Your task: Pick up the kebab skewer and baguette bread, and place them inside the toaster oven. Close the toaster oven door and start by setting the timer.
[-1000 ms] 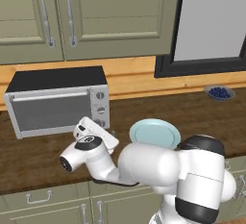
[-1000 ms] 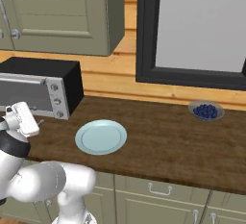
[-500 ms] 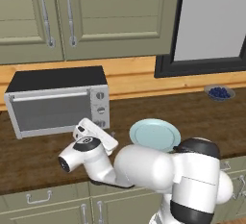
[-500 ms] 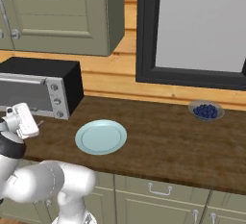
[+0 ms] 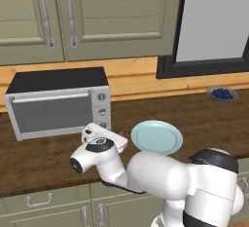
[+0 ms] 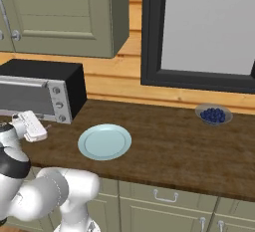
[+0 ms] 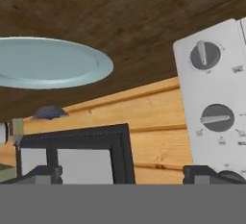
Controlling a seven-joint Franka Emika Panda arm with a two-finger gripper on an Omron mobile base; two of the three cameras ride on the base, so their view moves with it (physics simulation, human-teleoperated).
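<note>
The toaster oven (image 5: 58,81) (image 6: 46,70) stands at the counter's left, and its glass door (image 5: 51,113) is shut. My gripper (image 5: 93,133) (image 6: 39,126) (image 7: 126,175) hovers just in front of the oven's knob panel (image 5: 101,110) (image 7: 211,88), low over the counter. It is open, with nothing between its fingertips (image 7: 45,173). The hand view is rolled upside down; two round knobs (image 7: 205,55) appear close on its right. The kebab skewer and the baguette bread are out of view.
An empty pale blue plate (image 5: 156,137) (image 6: 104,141) (image 7: 48,62) lies right of the oven near the counter's front edge. A small bowl of blueberries (image 5: 222,93) (image 6: 213,114) sits far right by the wall. Cabinets hang above, beside a dark-framed window.
The hand has drifted only slightly by the knob panel. Its jaws stay open, and the oven and plate have not moved.
</note>
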